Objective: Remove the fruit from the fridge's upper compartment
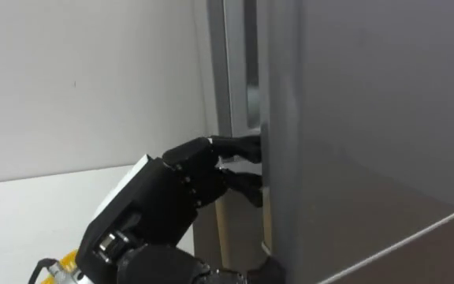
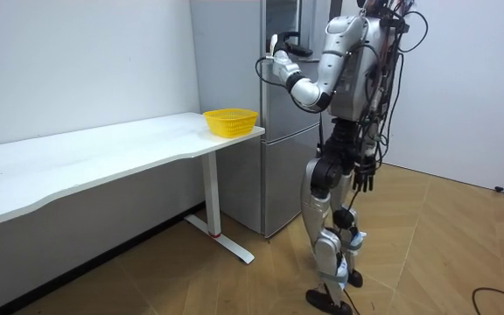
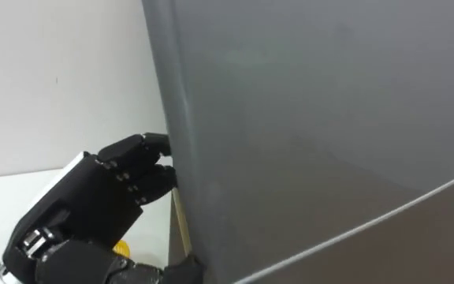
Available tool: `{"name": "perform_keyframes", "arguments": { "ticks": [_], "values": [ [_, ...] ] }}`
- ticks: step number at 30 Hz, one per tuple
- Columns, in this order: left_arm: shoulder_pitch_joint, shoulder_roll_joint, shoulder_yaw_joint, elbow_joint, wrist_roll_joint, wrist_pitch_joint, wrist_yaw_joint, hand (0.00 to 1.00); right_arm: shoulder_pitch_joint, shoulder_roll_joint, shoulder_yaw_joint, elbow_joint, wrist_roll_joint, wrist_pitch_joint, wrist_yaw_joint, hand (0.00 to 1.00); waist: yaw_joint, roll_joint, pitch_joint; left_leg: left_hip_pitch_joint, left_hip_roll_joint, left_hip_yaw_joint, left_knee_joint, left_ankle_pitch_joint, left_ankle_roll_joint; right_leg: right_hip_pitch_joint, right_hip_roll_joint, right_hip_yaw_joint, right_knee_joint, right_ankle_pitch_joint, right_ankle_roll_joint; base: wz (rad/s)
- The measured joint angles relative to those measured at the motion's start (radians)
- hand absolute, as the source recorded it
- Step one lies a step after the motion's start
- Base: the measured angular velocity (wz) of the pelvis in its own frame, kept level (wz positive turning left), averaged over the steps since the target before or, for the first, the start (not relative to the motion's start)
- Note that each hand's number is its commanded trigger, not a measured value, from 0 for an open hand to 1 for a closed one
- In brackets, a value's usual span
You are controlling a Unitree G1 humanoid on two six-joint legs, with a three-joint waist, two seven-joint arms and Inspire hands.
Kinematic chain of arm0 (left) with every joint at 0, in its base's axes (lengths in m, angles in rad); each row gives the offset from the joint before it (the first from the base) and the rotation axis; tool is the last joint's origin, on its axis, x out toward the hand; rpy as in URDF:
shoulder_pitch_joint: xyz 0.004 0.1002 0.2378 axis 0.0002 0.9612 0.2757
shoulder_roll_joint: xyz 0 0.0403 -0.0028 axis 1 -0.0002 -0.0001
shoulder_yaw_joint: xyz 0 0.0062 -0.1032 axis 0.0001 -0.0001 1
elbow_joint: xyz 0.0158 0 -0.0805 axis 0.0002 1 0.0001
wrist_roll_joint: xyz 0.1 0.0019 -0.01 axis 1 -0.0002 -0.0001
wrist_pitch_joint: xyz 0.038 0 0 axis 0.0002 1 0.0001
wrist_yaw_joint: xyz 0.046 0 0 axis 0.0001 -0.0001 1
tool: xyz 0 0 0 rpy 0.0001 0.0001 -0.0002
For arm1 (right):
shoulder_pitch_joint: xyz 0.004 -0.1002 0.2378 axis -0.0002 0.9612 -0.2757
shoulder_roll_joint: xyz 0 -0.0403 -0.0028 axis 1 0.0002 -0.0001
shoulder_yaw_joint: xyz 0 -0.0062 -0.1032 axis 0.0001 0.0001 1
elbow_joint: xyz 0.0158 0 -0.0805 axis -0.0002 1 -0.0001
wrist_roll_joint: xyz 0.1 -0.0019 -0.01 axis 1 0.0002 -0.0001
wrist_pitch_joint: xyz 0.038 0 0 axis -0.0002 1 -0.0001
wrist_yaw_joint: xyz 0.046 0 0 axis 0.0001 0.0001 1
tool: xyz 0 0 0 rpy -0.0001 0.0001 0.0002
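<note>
White wall and a table (image 2: pixel 103 162) flank the fridge (image 2: pixel 280 175). At the 9 o'clock edge of the upper door (image 1: pixel 369 118) the left hand (image 1: pixel 172 189) is set, its fingertips hidden behind that edge, so its grip cannot be told. A basket (image 2: pixel 230 122) is seen on the table at the hand's 8 o'clock, and its contents cannot be made out. The right hand (image 2: pixel 363 178) is hung at the hip, and it is open.

Grey fridge (image 1: pixel 369 118); black left hand (image 1: pixel 164 197); yellow basket (image 2: pixel 230 122); white table (image 2: pixel 103 157).

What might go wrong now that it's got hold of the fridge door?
The left hand hooks only the edge of the upper fridge door with its fingers, so they may slip off when it pulls. The robot stands close in front, so the swinging door might bump its body. Its right hand hangs by its side, too far to help.
</note>
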Motion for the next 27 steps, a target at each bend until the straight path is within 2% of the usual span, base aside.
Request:
{"name": "perform_keyframes", "arguments": {
  "ticks": [9,15,27],
  "values": [
    [-0.003,-0.002,-0.03,-0.007,-0.036,0.001,-0.058,0.0,0.001,0.0,0.021,0.0,0.002,-0.002,-0.001,0.0,0.001,0.002,-0.0022,-0.001,0.002,0.006,0.002,0.0,0.0,-0.009,0.005,0.014,0.001,0.001,0.0,-0.01],
    [-0.038,-0.003,-0.048,-0.009,-0.04,0.001,-0.105,0.0,0.0,0.0,0.04,0.0,0.0,-0.007,0.0,0.0,0.0,0.003,-0.0031,0.0,0.005,0.015,0.001,0.0,0.0,-0.008,0.007,0.022,0.002,0.003,-0.004,-0.06],
    [-0.041,-0.002,-0.069,-0.008,-0.066,0.001,-0.135,0.0,-0.002,0.0,0.04,0.0,0.001,-0.008,0.0,0.0,-0.002,0.005,-0.0036,0.003,0.007,0.028,0.0,0.0,0.0,-0.006,0.008,0.028,0.001,0.004,-0.004,-0.01]
  ]
}}
